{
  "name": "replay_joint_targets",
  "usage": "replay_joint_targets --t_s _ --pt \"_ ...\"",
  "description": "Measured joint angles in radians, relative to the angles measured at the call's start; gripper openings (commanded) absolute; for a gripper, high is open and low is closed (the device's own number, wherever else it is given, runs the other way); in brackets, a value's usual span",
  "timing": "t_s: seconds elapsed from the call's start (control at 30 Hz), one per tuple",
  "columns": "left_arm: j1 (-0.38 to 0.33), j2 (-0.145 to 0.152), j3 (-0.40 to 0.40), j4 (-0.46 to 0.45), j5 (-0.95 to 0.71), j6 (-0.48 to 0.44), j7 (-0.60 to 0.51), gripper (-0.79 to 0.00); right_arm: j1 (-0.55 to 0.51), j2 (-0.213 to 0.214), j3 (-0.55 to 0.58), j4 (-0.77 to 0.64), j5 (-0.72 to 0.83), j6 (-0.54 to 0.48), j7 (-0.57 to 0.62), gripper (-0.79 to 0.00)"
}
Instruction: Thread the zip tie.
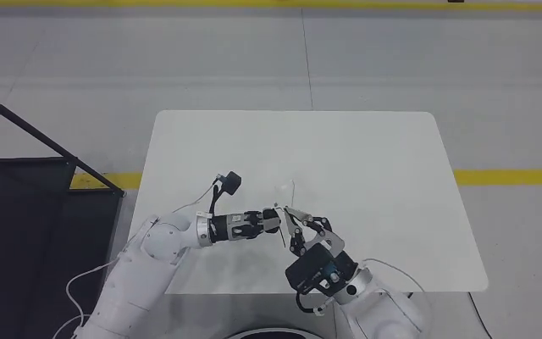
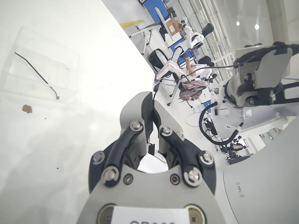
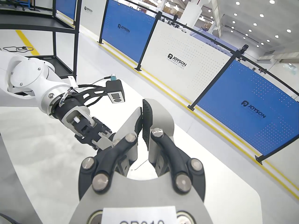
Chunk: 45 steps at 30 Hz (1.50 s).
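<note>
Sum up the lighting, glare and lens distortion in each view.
Top view: even, flat light on the white table, no glare. Left wrist view: strong fisheye bends the table edge into an arc; the clear tray almost melts into the bright surface. Right wrist view: ceiling lamps show as bright spots; the fence panels bow.

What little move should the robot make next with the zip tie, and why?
Probably a tiny nudge of the right gripper toward the left gripper, lining up the zip tie. Both are shut, almost tip to tip above the table, and the left one pinches that thin black strap.
</note>
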Motion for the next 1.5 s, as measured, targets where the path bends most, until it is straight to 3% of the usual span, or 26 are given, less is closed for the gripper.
replay_joint_targets --t_s 0.57,1.5 --pt "0.011 0.002 0.013 -0.029 0.027 0.043 0.045 -0.785 -0.012 0.017 -0.002 0.013 -0.095 0.006 -0.082 -0.785" --pt "0.011 0.002 0.013 -0.029 0.027 0.043 0.045 -0.785 0.032 0.026 -0.038 0.042 -0.124 0.031 -0.023 -0.785"
